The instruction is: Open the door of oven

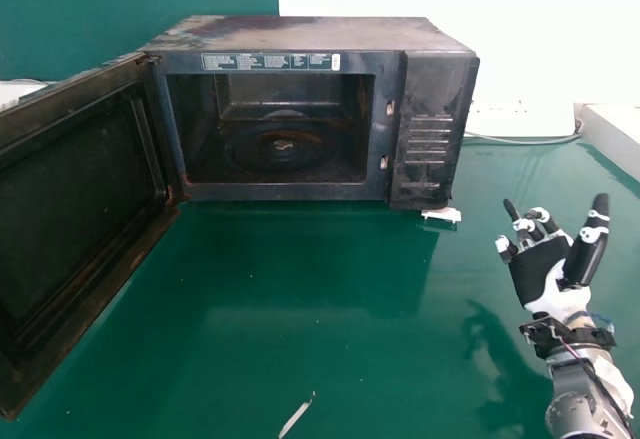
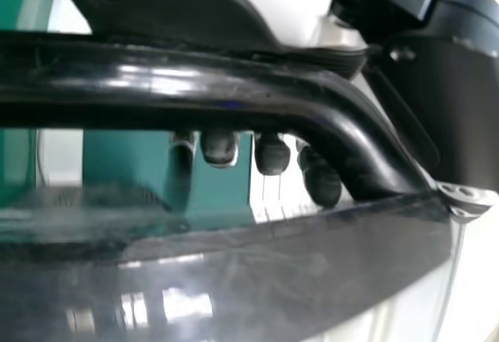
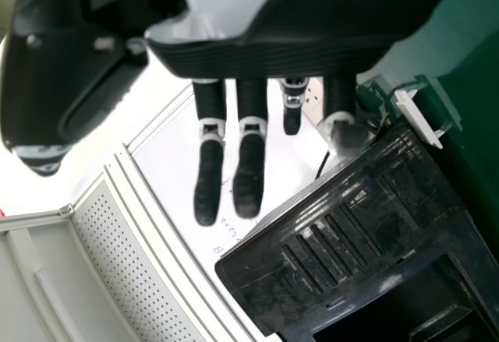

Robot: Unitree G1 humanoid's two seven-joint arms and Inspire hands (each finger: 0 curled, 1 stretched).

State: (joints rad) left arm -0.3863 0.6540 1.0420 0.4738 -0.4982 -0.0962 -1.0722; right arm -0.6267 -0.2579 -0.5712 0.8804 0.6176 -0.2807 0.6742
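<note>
Head view: oven at 12 o'clock, its door standing wide open toward 9 o'clock, turntable exposed inside. I judge the opening essentially complete; letting go cleanly should be next. Left wrist view: left robot hand has its fingers passed behind the handle and curled round it, presumably because a hooked hold draws the hinged door along its arc. Those fingers sit between bar and door, so I would straighten them before backing out (a snag could drag the door shut, or shift the oven). Right robot hand, fingers partly curled, is held over the surface between 3 and 4 o'clock, likely kept aside from the work. Other items: cable at 2 o'clock, white fragment by the oven's front corner, pale scrap at 6 o'clock. I judge none obstructs the door.
</note>
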